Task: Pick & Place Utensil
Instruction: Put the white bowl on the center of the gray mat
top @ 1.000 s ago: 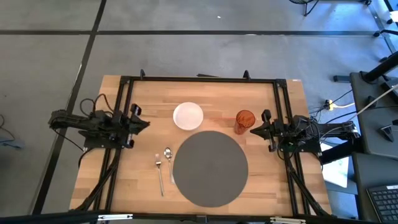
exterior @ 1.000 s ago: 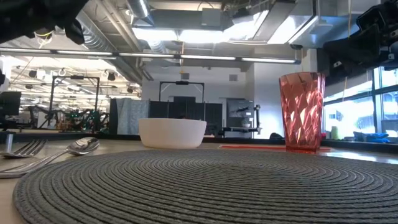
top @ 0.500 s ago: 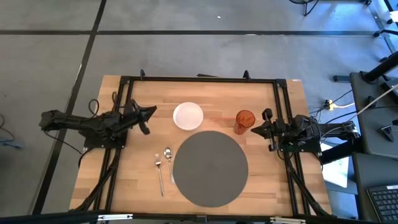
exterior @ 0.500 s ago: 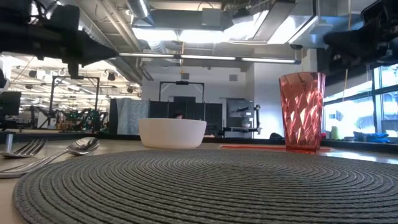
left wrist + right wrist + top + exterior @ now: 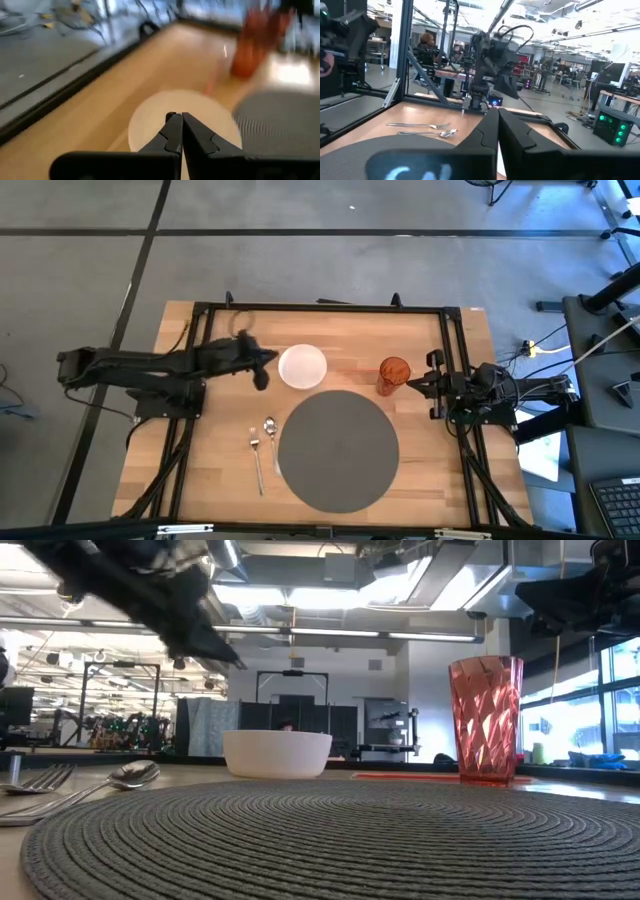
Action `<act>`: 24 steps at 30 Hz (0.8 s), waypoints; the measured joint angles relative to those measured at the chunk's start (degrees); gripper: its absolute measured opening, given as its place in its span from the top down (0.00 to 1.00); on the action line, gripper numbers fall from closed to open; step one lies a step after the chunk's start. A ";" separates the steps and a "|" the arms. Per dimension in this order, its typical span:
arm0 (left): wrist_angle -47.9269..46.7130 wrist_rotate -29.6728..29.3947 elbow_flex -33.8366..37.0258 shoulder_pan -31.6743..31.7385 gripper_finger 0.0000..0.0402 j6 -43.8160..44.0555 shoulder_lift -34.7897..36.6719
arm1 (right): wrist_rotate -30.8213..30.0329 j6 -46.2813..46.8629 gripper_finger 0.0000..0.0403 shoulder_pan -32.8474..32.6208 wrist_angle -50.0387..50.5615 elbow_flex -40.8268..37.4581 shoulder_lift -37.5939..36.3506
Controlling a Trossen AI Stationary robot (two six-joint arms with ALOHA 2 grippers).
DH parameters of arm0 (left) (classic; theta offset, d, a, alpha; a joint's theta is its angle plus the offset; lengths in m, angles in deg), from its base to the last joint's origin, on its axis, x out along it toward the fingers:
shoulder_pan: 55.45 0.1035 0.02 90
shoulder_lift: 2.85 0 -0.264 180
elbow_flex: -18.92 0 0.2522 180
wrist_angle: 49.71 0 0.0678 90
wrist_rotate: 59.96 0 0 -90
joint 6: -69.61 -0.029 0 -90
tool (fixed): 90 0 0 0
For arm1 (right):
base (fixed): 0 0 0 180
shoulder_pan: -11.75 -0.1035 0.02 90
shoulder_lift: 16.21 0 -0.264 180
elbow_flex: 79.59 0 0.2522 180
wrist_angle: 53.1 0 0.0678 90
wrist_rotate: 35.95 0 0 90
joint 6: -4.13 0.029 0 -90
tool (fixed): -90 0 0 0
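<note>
on the wooden table (image 5: 420,470) there is one round grey placemat (image 5: 338,449) nearest the front edge, with one fork (image 5: 256,458) and one spoon (image 5: 271,438) lying side by side just beside its left rim, apart from both grippers. farther back stand one white bowl (image 5: 302,366) and one red tumbler (image 5: 393,375), each close to the mat's far rim, with bare wood between them. the left gripper (image 5: 262,370) hangs in the air just left of the bowl, its fingers pressed together and holding nothing. the right gripper (image 5: 413,384) waits just right of the tumbler, fingers also pressed together. bare wood lies at both front corners. beyond the table is an open workshop with a person (image 5: 425,42) far off.
</note>
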 joint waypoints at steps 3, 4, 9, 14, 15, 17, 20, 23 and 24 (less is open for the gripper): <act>-4.40 0.13 -6.80 -0.68 0.99 -3.09 -7.78 | 0.51 0.02 0.98 0.00 0.02 0.00 0.00; -5.63 0.22 -8.69 -0.89 0.99 -2.56 -10.08 | 0.93 0.10 0.98 0.00 0.04 0.00 0.00; -14.58 3.17 -17.47 -0.37 0.99 -0.40 -18.58 | 3.06 0.57 0.98 0.00 1.33 0.00 0.00; -31.62 5.34 -25.61 -1.03 0.90 1.32 -26.45 | 3.07 2.87 0.98 0.00 3.07 0.00 0.00; -33.49 6.89 -26.96 -1.46 0.88 1.37 -27.66 | 3.08 3.19 0.98 0.00 3.10 0.00 0.00; -35.88 9.61 -29.53 -2.55 0.82 0.50 -29.56 | 3.08 3.50 0.98 0.00 3.06 0.00 0.00; -36.93 11.28 -32.44 -4.60 0.72 -2.83 -31.38 | 3.08 3.54 0.98 0.00 3.08 0.00 0.00; -37.01 10.48 -34.55 -6.61 0.63 -5.14 -32.91 | 3.07 3.63 0.98 0.00 3.08 0.00 0.00; -36.98 9.76 -35.04 -7.05 0.61 -5.55 -33.39 | 3.08 3.63 0.98 0.00 3.08 0.00 0.00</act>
